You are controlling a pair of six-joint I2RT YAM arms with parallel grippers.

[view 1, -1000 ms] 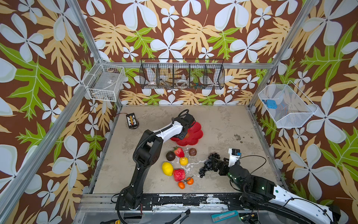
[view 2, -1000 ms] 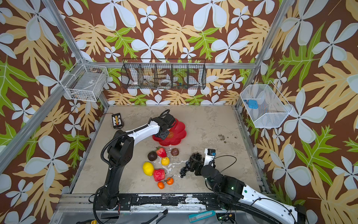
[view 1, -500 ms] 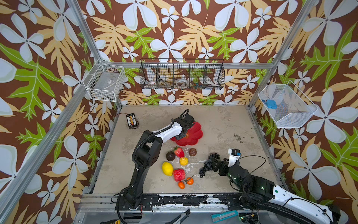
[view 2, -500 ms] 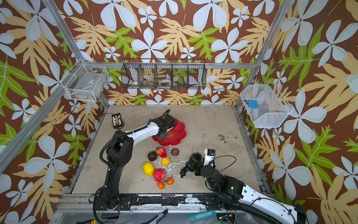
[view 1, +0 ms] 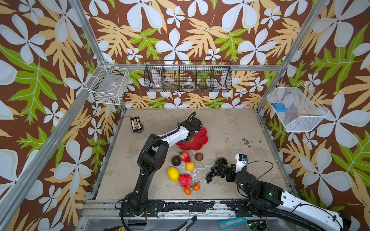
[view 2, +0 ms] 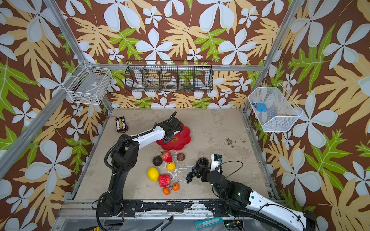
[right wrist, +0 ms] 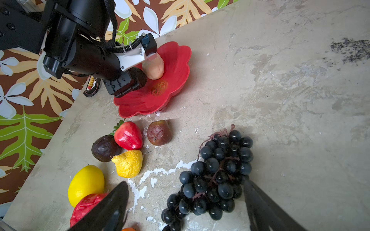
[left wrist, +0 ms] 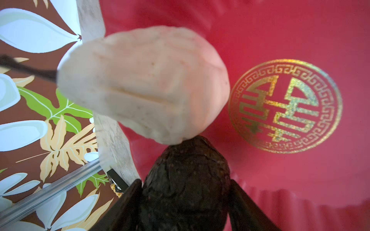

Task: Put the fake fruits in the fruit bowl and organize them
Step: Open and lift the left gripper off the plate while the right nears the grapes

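Observation:
The red fruit bowl [view 1: 200, 140] [view 2: 184, 140] [left wrist: 300, 40] [right wrist: 176, 60] holds a beige pear [left wrist: 144, 84] [right wrist: 154, 68]. My left gripper [view 1: 192, 130] [left wrist: 184, 182] is low over the bowl, open. Between its fingers a dark avocado [left wrist: 186, 160] touches the pear, and a thin strip of red shows along one finger. Loose on the table lie a strawberry [view 1: 185, 157], another avocado [view 1: 176, 161], a brown fruit [view 1: 199, 156], a lemon [view 1: 173, 174], a red apple [view 1: 184, 180] and two oranges [view 1: 187, 191]. My right gripper [view 1: 223, 172] [right wrist: 186, 212] stands open astride the black grape bunch [right wrist: 216, 170].
A crumpled yellow fruit [view 1: 189, 166] lies among the loose fruits. A black battery holder [view 1: 136, 124] sits at the back left. Wire baskets hang on the back wall [view 1: 188, 77], left post [view 1: 109, 86] and right wall [view 1: 296, 110]. A dark stain [view 1: 245, 141] marks the table's right.
The left gripper's jaws have widened around the avocado over the bowl. Both arms have hardly moved.

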